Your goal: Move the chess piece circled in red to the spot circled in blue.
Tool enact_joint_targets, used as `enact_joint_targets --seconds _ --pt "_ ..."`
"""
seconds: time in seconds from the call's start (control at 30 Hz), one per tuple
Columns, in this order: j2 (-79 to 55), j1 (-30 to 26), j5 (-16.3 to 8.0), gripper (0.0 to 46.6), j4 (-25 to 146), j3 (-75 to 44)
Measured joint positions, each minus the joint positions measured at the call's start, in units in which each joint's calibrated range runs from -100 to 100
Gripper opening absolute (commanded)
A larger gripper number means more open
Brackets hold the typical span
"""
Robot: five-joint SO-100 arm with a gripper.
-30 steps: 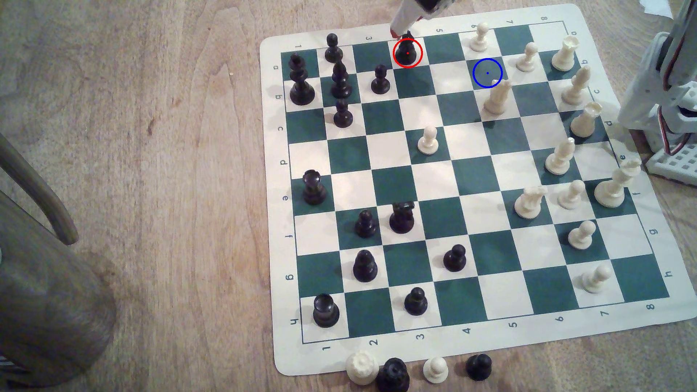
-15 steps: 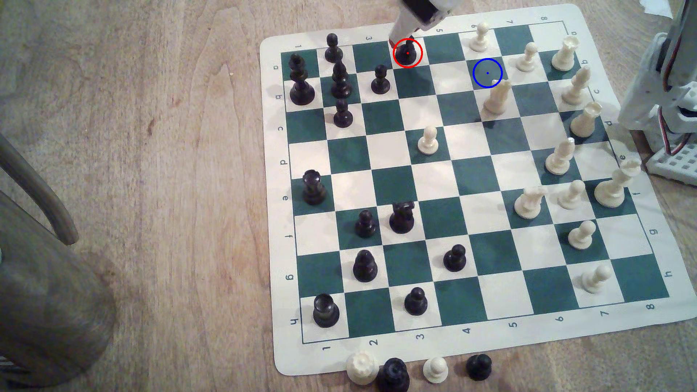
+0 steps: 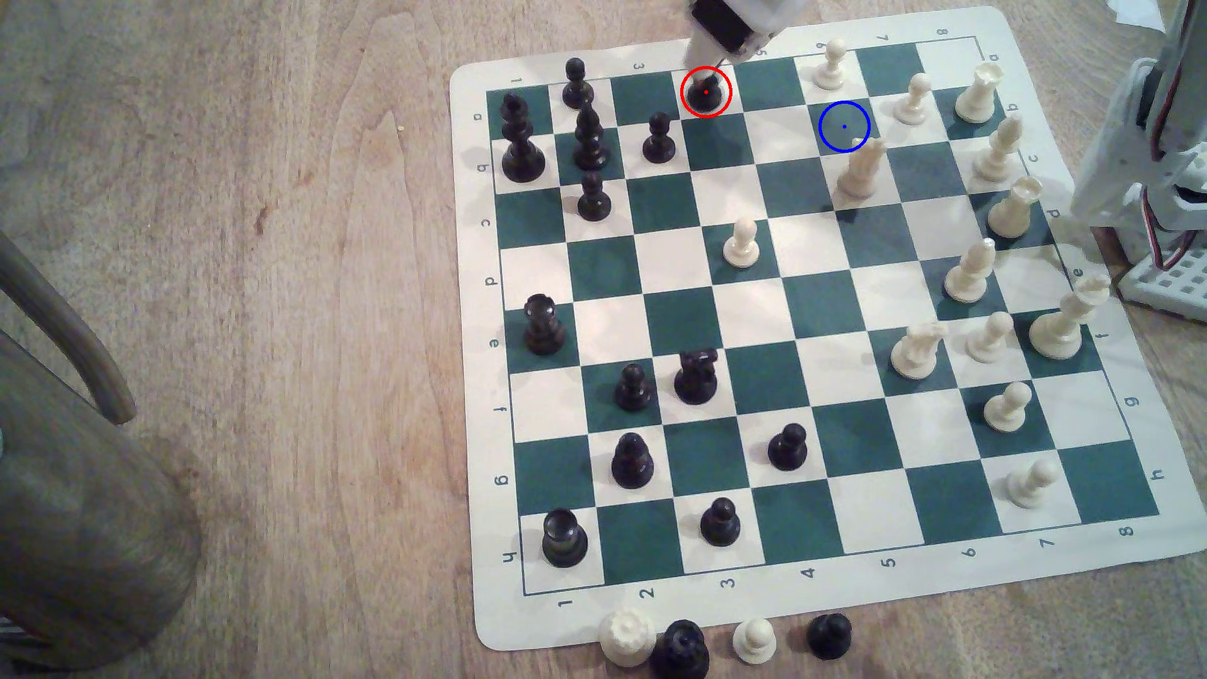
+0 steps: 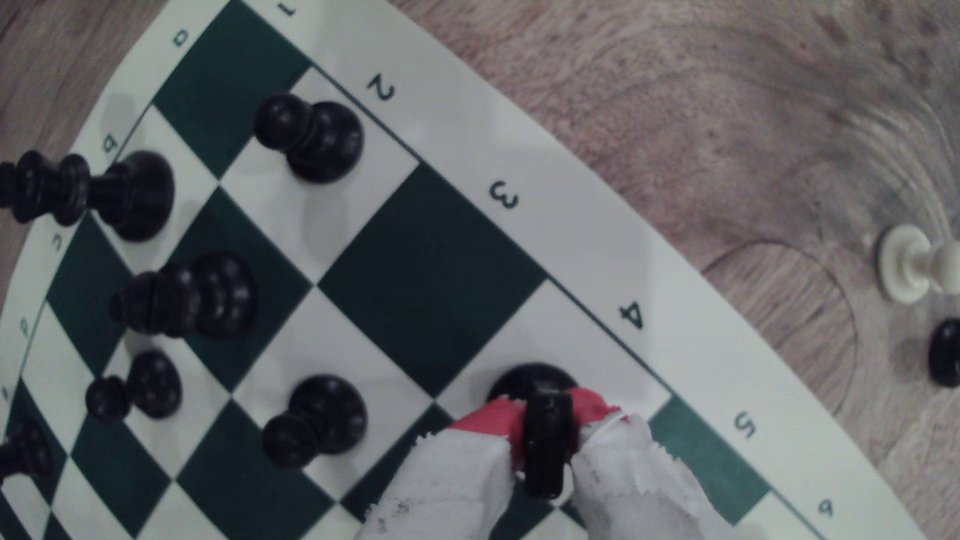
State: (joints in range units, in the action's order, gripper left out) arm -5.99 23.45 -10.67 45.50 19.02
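Observation:
The chess piece, a glossy black knight, stands inside the red ring on a white square at the board's far edge. My gripper comes down onto it from above. In the wrist view the white-taped, red-tipped fingers press against both sides of the knight's head, so the gripper is shut on it. Its round base rests on the square. The spot, a dark green square with a blue ring and dot, lies two files toward the exterior view's right, one row nearer.
A tall cream piece stands just in front of the spot, with cream pawns behind and beside it. A black pawn stands near the knight. The arm's base is at the board's right. Captured pieces line the front edge.
The gripper has dropped lower and shifted slightly right over the knight, its fingers now reaching down around the knight's head. The knight stays on its square.

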Motion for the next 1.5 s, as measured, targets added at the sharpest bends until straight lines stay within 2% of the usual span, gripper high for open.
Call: enact_joint_targets --seconds 0.4,0.73,1.07,1.5 --pt "1.6 -0.3 -0.8 0.2 1.8 0.0" --pt "16.2 -0.7 -1.0 0.2 13.0 0.4" --pt "33.2 2.7 1.0 0.2 13.9 19.1" --pt "38.9 2.4 2.3 0.2 7.5 36.9"
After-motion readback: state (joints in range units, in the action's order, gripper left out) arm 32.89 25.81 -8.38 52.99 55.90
